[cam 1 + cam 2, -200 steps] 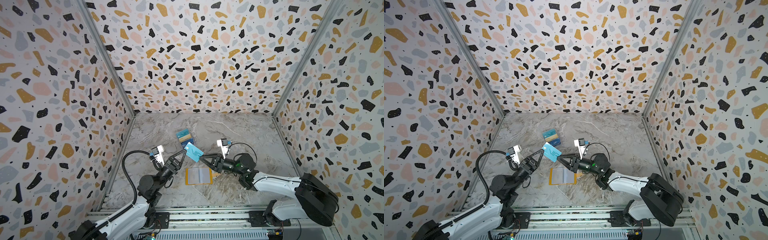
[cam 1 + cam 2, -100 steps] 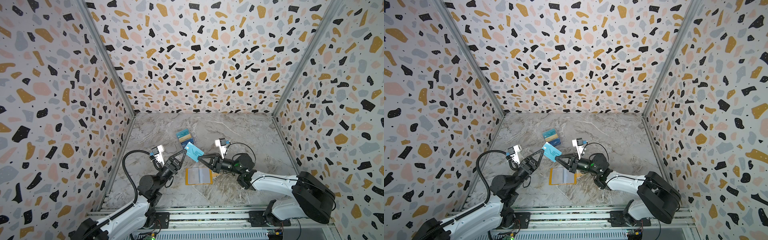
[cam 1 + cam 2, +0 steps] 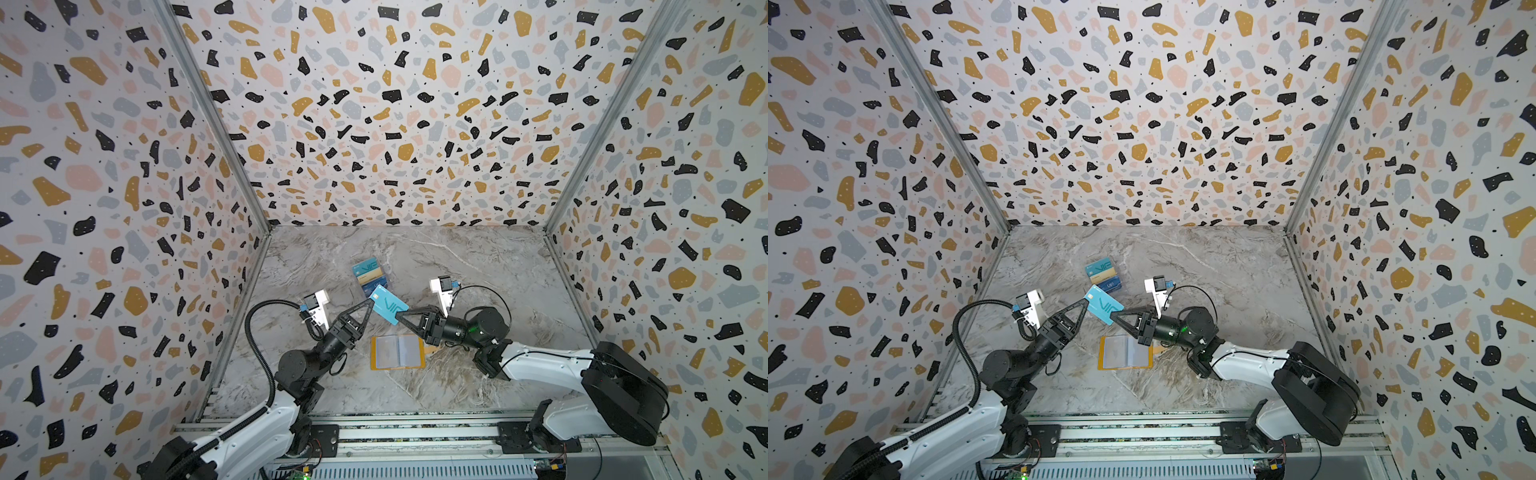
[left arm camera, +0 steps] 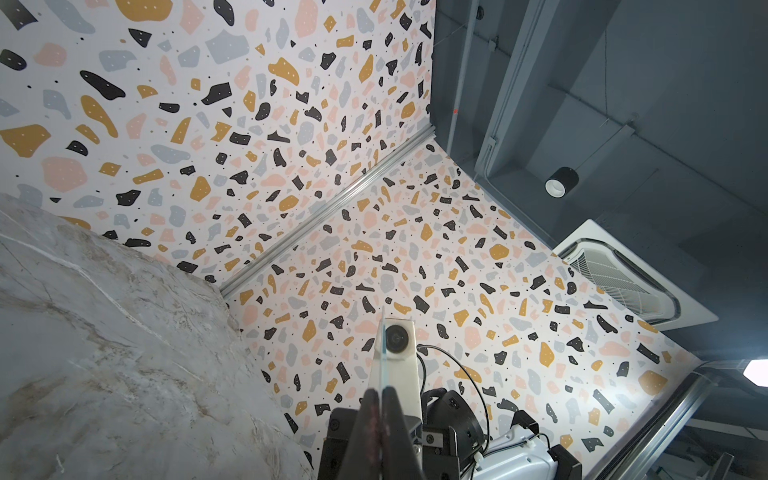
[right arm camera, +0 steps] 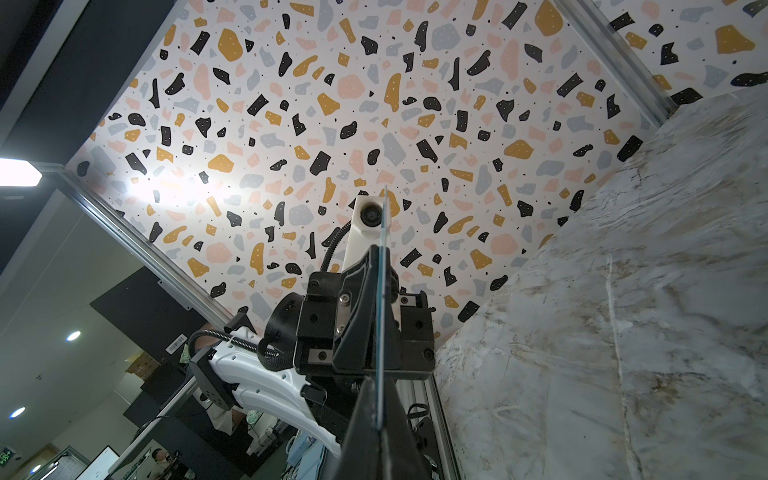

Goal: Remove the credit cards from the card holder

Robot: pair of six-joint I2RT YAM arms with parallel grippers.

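Both your left tool [image 3: 370,303] and right tool [image 3: 399,317] are gripping the teal card [image 3: 390,309]. Your card holder [image 3: 397,352] is lying open below.

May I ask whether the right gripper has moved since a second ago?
Yes: the right gripper slid leftward relative to the still card holder, shutting on the teal card.

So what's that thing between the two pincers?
A teal VIP card, held in the air: the left pincer grips one end, the right pincer the other. Both top views show it.
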